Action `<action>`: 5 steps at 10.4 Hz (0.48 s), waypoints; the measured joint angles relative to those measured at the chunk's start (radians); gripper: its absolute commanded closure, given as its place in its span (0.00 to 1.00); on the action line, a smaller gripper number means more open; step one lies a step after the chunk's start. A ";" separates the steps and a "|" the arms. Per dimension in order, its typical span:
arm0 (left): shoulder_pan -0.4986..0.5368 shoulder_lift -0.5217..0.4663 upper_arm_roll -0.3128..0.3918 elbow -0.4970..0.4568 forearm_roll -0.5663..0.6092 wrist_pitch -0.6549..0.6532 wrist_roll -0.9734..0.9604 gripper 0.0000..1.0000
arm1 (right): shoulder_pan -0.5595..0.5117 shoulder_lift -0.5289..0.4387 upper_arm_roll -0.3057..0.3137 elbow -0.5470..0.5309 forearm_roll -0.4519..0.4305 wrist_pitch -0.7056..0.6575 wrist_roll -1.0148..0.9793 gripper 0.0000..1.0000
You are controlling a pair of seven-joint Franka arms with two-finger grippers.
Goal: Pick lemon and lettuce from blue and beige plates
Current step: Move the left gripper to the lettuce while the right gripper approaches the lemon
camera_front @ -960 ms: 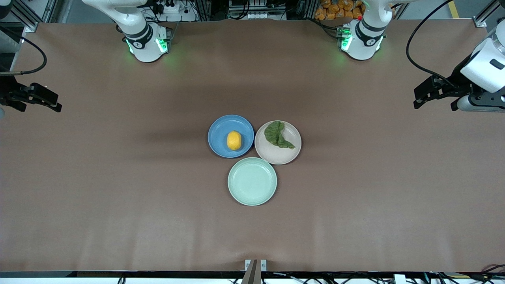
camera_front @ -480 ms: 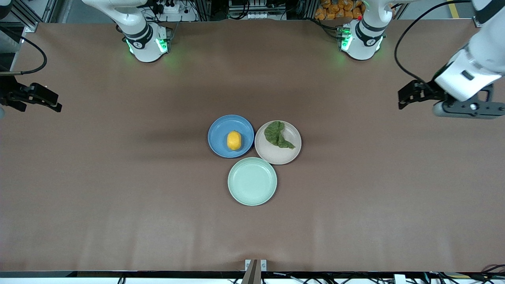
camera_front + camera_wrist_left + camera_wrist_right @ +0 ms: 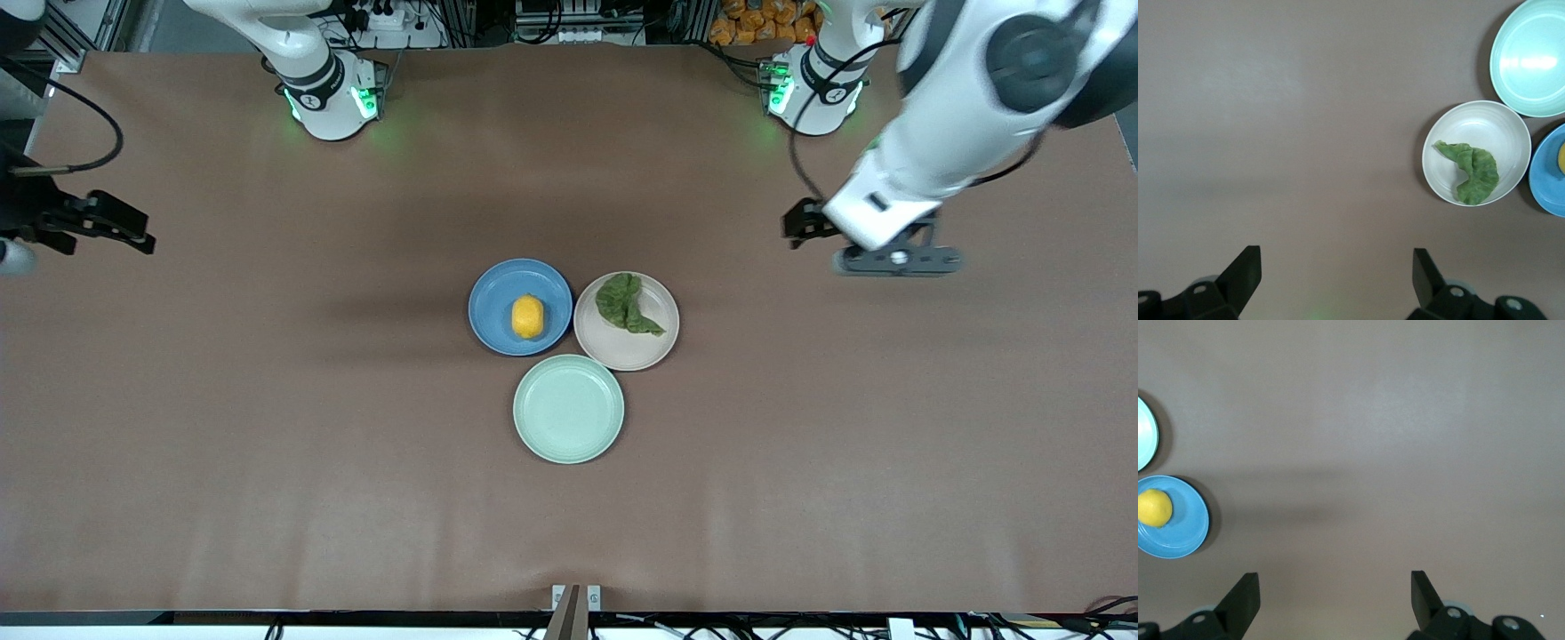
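Note:
The yellow lemon (image 3: 527,316) lies on the blue plate (image 3: 493,298). The dark green lettuce (image 3: 625,305) lies on the beige plate (image 3: 622,353) beside it. My left gripper (image 3: 796,228) is open and empty over bare table, off toward the left arm's end from the beige plate. In the left wrist view, its open jaws (image 3: 1335,261) frame bare table, with the lettuce (image 3: 1471,172) on the beige plate (image 3: 1501,120) well apart. My right gripper (image 3: 133,233) is open and empty at the right arm's end. Its wrist view (image 3: 1335,583) shows the lemon (image 3: 1153,508) on the blue plate (image 3: 1188,528).
An empty mint-green plate (image 3: 569,409) sits nearer the front camera, touching both other plates; it also shows in the left wrist view (image 3: 1531,57). Brown table surface surrounds the plates on all sides. The arm bases stand along the table's back edge.
My left arm has swung in from the left arm's end of the table toward the plates. My right gripper has shifted slightly toward the plates. The lemon and lettuce have not moved.

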 measured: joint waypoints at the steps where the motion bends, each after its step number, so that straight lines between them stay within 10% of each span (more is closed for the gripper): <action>1: -0.001 0.005 -0.026 -0.046 0.000 0.053 -0.039 0.00 | 0.013 0.009 0.000 -0.009 0.007 0.009 0.018 0.00; 5: -0.025 0.108 -0.139 -0.115 0.000 0.215 -0.293 0.00 | 0.117 0.041 0.003 -0.073 0.017 0.077 0.159 0.00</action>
